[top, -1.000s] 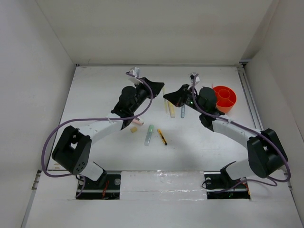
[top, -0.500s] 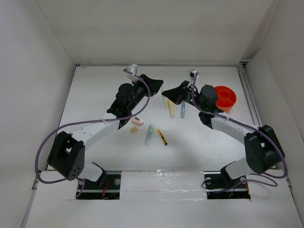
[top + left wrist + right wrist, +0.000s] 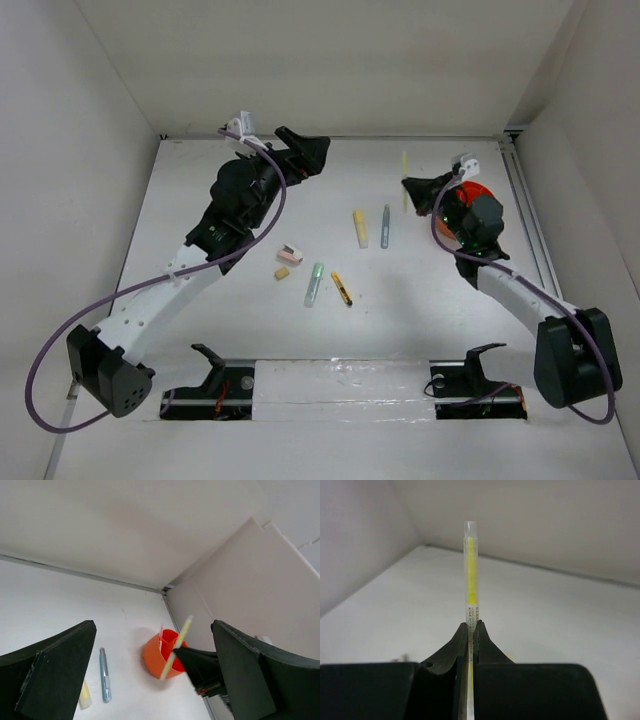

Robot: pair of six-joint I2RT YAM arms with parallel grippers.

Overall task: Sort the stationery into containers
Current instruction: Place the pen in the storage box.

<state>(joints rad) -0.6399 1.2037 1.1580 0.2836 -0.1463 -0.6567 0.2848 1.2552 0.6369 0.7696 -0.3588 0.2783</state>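
My right gripper (image 3: 413, 187) is shut on a thin yellow pen (image 3: 405, 168), which stands upright beside the orange pot (image 3: 478, 189). In the right wrist view the pen (image 3: 471, 570) rises straight out of the closed fingertips (image 3: 471, 626). My left gripper (image 3: 307, 146) is open and empty at the back of the table. Its wrist view shows the pot (image 3: 156, 658) with a red pen (image 3: 161, 634) inside, and the yellow pen (image 3: 176, 646) in front of it. On the table lie a yellow marker (image 3: 360, 228), a grey-blue pen (image 3: 385, 227), a green marker (image 3: 314, 284), a yellow-black pen (image 3: 342, 289), and pink (image 3: 290, 254) and tan (image 3: 282, 272) erasers.
White walls close in the table on three sides. A metal rail (image 3: 525, 215) runs along the right edge just past the pot. The loose items lie in the middle, between the two arms.
The left gripper opened and drew back to the left rear. The right gripper carried the yellow pen rightward, from the table's middle to beside the orange pot.
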